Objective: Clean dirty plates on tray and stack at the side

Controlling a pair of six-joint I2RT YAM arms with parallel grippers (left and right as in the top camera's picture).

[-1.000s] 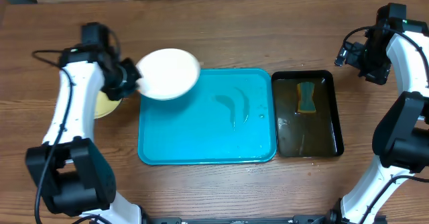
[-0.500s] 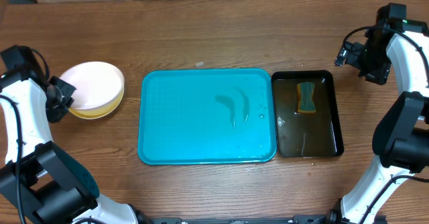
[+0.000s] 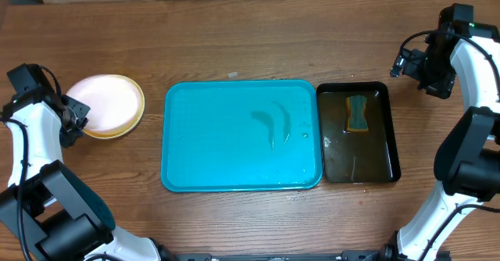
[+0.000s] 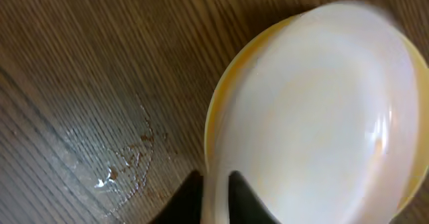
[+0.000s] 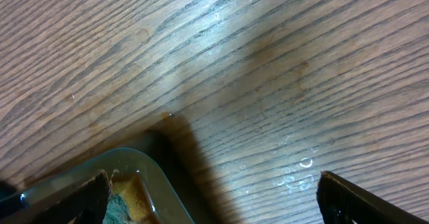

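Note:
A white plate [image 3: 103, 101] lies on top of a pale yellow plate [image 3: 134, 114] on the table, left of the tray. My left gripper [image 3: 73, 117] is just opening at the white plate's left rim; in the left wrist view the two fingertips [image 4: 216, 196] are at that rim, with the white plate [image 4: 322, 117] over the yellow rim [image 4: 218, 96]. No other plate shows. The turquoise tray [image 3: 187, 159] holds no plates, only wet streaks. My right gripper [image 3: 406, 62] is open and empty, high by the table's back right, fingers wide apart [image 5: 211, 187].
A smaller black tray [image 3: 383, 163] with water and a yellow-green sponge [image 3: 357, 112] stands right of the turquoise tray; its corner [image 5: 161, 177] and sponge [image 5: 124, 207] show in the right wrist view. Water drops lie on the wood [image 4: 107, 177].
My left arm carried the white plate from over the tray's back left corner leftward and lowered it flat onto the yellow plate. The right arm has not moved.

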